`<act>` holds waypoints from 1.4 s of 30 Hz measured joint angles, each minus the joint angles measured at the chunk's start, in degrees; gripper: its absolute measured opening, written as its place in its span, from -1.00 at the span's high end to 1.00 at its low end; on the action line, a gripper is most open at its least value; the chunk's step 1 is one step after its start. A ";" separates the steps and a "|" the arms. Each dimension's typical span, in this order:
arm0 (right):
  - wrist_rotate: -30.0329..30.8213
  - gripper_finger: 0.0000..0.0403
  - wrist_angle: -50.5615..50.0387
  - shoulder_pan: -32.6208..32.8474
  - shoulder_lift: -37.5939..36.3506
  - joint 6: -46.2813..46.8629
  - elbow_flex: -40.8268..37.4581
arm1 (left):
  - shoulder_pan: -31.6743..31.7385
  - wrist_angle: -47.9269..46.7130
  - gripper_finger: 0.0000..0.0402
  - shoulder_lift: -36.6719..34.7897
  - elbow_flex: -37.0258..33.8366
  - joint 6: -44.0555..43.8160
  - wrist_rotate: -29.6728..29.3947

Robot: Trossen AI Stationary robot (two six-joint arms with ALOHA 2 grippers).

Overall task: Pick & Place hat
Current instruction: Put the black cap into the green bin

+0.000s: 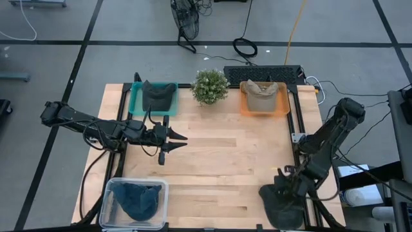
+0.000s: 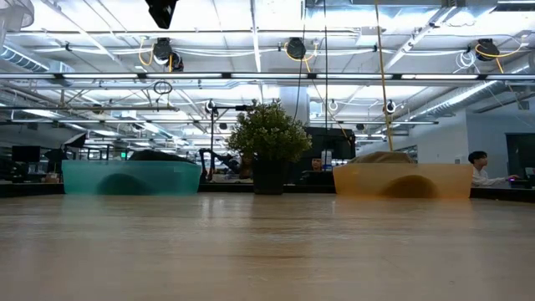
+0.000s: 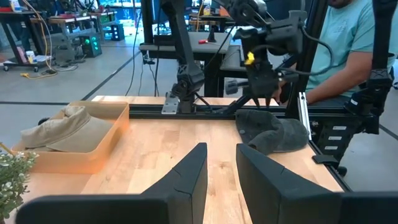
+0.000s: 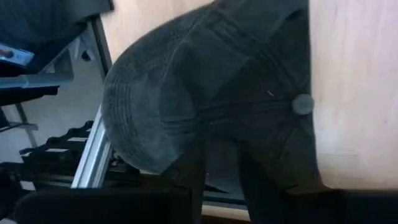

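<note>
Wooden table (image 1: 219,161) carries everything. Right gripper (image 4: 221,177) reaches for the dark hat (image 4: 211,93) at the near right corner; only its wrist view shows the fingers (image 4: 189,171) straddling fabric. Left gripper (image 1: 177,140) hovers mid-table, slightly parted, holding nothing.
</note>
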 joint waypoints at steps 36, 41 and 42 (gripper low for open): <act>3.23 0.67 11.17 7.98 8.67 5.10 -0.02 | 0.00 -0.01 0.53 0.00 0.00 0.00 0.01; 4.82 0.58 11.22 7.76 8.67 8.12 -0.02 | 0.00 0.00 0.53 0.00 0.00 0.00 0.00; 4.81 0.54 11.24 7.80 8.67 9.08 -0.02 | 0.00 0.00 0.53 0.00 0.00 0.00 -0.01</act>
